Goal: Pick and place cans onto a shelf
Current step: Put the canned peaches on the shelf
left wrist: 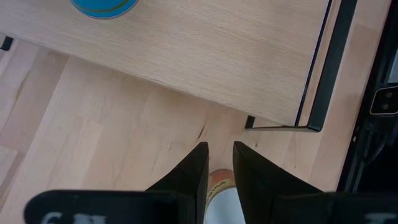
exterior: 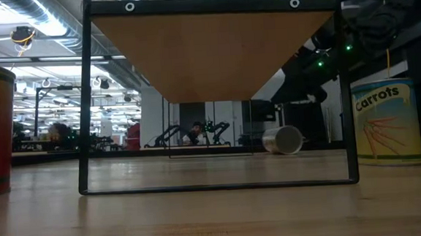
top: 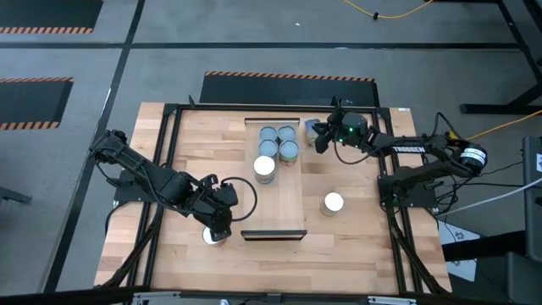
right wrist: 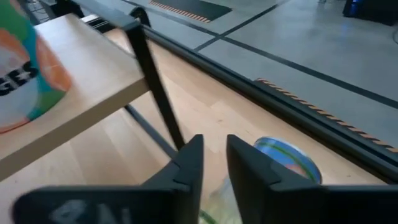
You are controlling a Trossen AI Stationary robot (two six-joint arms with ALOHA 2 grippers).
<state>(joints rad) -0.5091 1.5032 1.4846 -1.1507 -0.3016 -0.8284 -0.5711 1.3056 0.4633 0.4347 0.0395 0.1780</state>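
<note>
The shelf (top: pixel 292 203) is a pale board raised on a dark frame at mid-table; its underside shows in the low view (exterior: pixel 214 52). Four grey-topped cans (top: pixel 287 133) and a white-topped one (top: pixel 265 167) stand on it. My left gripper (top: pixel 218 229) points down over an upright orange can (top: pixel 210 240) near the shelf's near left corner, its fingers (left wrist: pixel 198 168) close together. My right gripper (top: pixel 320 140), fingers also close together, is above a can lying on its side (top: pixel 316 127) right of the shelf's far end; this can also shows in the low view (exterior: pixel 283 140). My left gripper is above the orange can's white top (left wrist: pixel 222 202), which shows through the narrow gap between the fingers; I cannot tell whether they touch it. My right gripper is above the lying can (right wrist: pixel 289 162); its fingers do not touch it.
A "Carrots" can (exterior: pixel 386 122) stands on the table right of the shelf; it also shows in the high view (top: pixel 333 203). The shelf's dark frame legs (left wrist: pixel 317 68) stand close to my left gripper. A labelled can (right wrist: pixel 25 68) stands at the shelf edge near my right gripper.
</note>
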